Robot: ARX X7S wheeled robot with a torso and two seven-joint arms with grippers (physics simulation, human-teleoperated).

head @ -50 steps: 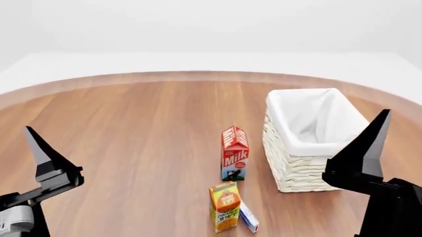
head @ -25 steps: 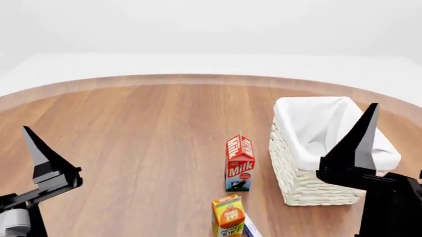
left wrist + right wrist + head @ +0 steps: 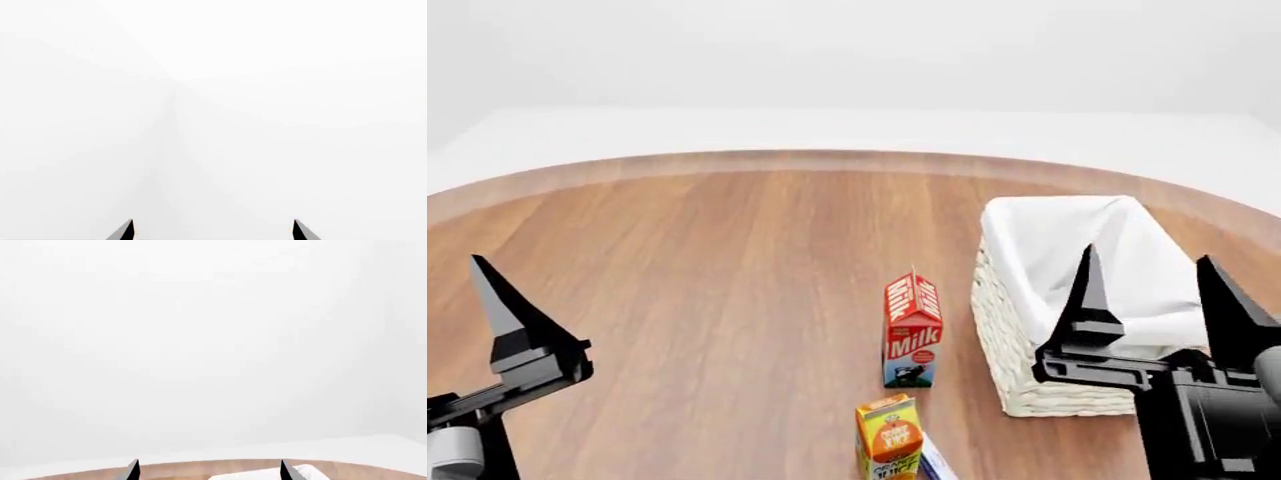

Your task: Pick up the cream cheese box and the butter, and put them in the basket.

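Left wrist view: my left gripper (image 3: 212, 231) shows two fingertips spread, nothing between, blank white ahead.
Head view: my right gripper (image 3: 1154, 300) spread, tips up, in front of the basket (image 3: 1014, 335); cream cheese box (image 3: 934, 465) low beside the juice carton (image 3: 889, 438), between my grippers; butter unseen.
Right wrist view: spread tips; basket edge beyond them.

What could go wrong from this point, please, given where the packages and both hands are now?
The cream cheese box lies close beside the orange juice carton, at the view's bottom edge; reaching for it could topple the carton. The butter is not in view, so finding it may take searching. The open right hand is raised in front of the basket, hiding part of its rim.
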